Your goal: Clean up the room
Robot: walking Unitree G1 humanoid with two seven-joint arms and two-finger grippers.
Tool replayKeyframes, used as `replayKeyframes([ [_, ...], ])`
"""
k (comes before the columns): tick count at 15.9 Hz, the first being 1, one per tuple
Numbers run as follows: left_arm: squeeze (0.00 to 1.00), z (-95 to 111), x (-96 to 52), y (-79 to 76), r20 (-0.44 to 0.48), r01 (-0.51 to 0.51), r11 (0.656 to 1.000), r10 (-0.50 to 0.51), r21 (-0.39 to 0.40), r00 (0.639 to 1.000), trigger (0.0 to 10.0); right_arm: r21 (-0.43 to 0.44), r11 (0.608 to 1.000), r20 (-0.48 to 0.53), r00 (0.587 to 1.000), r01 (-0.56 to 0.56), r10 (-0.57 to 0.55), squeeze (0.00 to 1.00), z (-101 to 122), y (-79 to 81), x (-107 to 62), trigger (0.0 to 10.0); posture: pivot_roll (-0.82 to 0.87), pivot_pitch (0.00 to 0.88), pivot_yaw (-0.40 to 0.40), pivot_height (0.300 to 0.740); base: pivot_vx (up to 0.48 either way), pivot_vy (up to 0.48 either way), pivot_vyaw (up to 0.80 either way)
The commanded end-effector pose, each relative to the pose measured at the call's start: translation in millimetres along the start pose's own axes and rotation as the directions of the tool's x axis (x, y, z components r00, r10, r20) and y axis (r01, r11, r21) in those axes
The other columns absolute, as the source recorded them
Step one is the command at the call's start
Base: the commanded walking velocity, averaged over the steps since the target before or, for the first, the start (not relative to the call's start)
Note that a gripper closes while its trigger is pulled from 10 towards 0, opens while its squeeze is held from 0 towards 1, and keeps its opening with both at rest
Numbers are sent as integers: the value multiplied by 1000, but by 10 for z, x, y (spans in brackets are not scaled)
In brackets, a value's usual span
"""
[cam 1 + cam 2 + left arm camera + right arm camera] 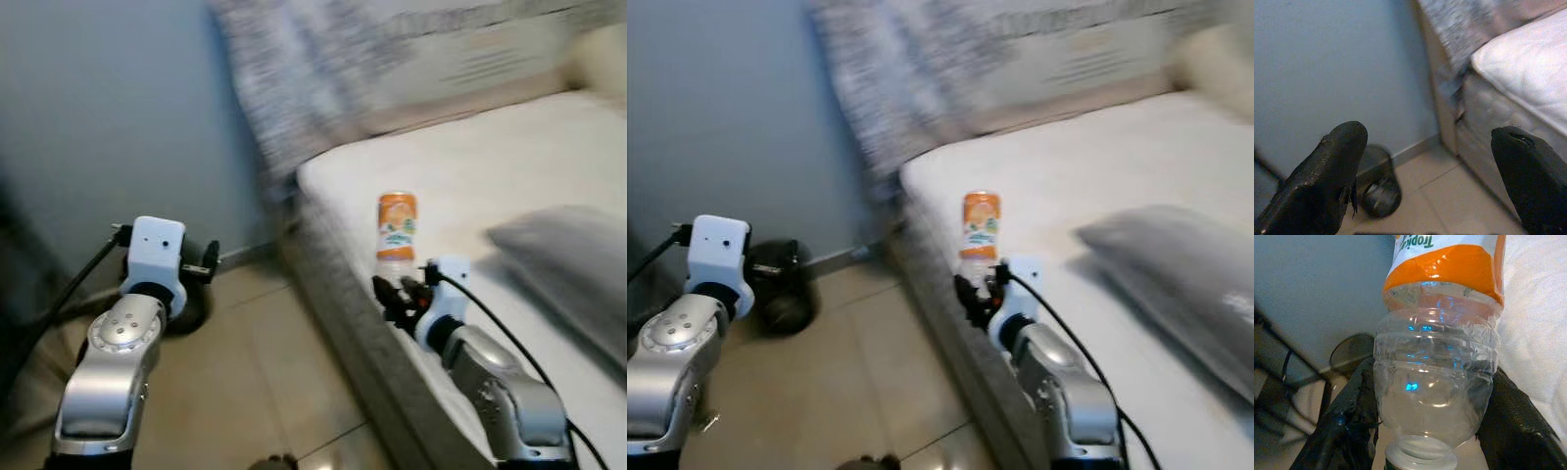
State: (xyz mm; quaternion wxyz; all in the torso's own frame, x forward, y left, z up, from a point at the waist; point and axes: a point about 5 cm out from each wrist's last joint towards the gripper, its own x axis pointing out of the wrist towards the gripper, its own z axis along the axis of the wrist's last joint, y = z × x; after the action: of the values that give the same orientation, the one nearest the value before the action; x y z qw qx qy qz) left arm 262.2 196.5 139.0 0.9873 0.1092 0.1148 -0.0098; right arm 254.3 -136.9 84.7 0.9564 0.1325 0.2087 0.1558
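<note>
The right claw (pixel 397 291) was clamped on the empty bottle (pixel 396 240), held upside down above the bed (pixel 509 166) edge. The left claw (pixel 1430 171) hung apart. Next, probably, carrying it to the bin (pixel 191 294) beside the bed.

Colours and patterns: bedside scene

The clear plastic bottle (pixel 396 238) carries an orange label band with a white panel and green lettering. The mattress (pixel 470 176) is off-white; its side wall is grey. A grey pillow (pixel 573 264) with a whitish pattern lies on it. The headboard (pixel 294 78) shows a mottled grey-and-white speckle. The wall (pixel 108 108) is pale blue-grey. The floor tiles (pixel 245 392) are beige with thin dark joints. The waste bin (pixel 1378 188) is black. Both arms are silver with white wrist housings; the right gripper (pixel 1430 431) and left gripper (pixel 1430 176) have black fingers.
</note>
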Motion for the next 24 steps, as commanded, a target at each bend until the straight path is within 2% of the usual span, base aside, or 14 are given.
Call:
replayKeyframes([
  [1, 0, 25, -4, 2, 6, 2, 1000, -2, 1, 1000, 10000, 7, 1000, 15, 1000, -5, 5, 0, 31, 21, 11, 10000, -87, 0, 10, 740, 0, 0, 800],
  [3, 0, 35, -9, 2, 14, 0, 1000, 0, -23, 1000, 10000, 6, 1000, 20, 1000, 3, -3, 0, 42, 13, 4, 10000, -94, 0, 9, 740, 0, 0, 800],
  [4, 0, 35, -8, 8, 16, -7, 999, 7, -34, 1000, 10000, -39, 999, 30, 999, 13, -12, 0, 69, 7, 7, 10000, -96, 0, 10, 740, 0, 0, 800],
  [5, 0, 33, -8, 20, 12, -14, 999, 14, -38, 1000, 10000, -48, 998, 33, 999, 30, -29, 0, 83, 3, 13, 10000, -101, 0, 16, 740, 0, 0, 0],
  [6, 0, 26, -10, 6, 12, -16, 999, 17, -49, 1000, 10000, -100, 995, 49, 999, 28, -23, 0, 113, 28, 35, 10000, -104, 0, 18, 740, 0, 0, 0],
  [8, 0, 26, -3, -2, 16, -18, 999, 19, -29, 1000, 10000, -200, 974, 46, 994, 109, -102, 0, 114, 5, 75, 10000, -101, 0, 15, 740, 274, 0, 0],
  [9, 0, 22, -2, 5, 16, -23, 999, 23, -32, 1000, 10000, -222, 968, 53, 992, 119, -110, 0, 106, 13, 80, 10000, -101, 0, 15, 740, 300, 0, 0],
  [12, 0, 11, -11, 4, 18, -25, 999, 26, -39, 999, 10000, -200, 978, 14, 998, 57, -55, 0, 20, 41, 75, 10000, -104, 0, 18, 740, 324, 0, 0],
  [16, 0, 21, 17, -32, 18, -4, 999, 5, -32, 1000, 10000, -206, 977, 29, 999, 48, -43, 0, 59, 67, 117, 10000, -98, 0, 14, 740, 347, 0, 800],
  [21, 0, 27, 35, 0, 27, -7, 999, 8, -32, 1000, 10000, -239, 968, 45, 997, 73, -64, 0, 32, 97, 152, 10000, -99, 0, 21, 740, 346, 0, 0],
  [23, 0, 34, 44, -7, 30, -3, 999, 4, -32, 1000, 10000, -200, 978, 35, 998, 60, -54, 0, 34, 83, 161, 10000, -101, 0, 24, 740, 349, 0, 0],
  [24, 0, 34, 49, -23, 29, 3, 1000, -2, -26, 1000, 10000, -210, 976, 31, 998, 55, -50, 0, 35, 72, 161, 10000, -93, 0, 19, 740, 349, 0, 0],
])
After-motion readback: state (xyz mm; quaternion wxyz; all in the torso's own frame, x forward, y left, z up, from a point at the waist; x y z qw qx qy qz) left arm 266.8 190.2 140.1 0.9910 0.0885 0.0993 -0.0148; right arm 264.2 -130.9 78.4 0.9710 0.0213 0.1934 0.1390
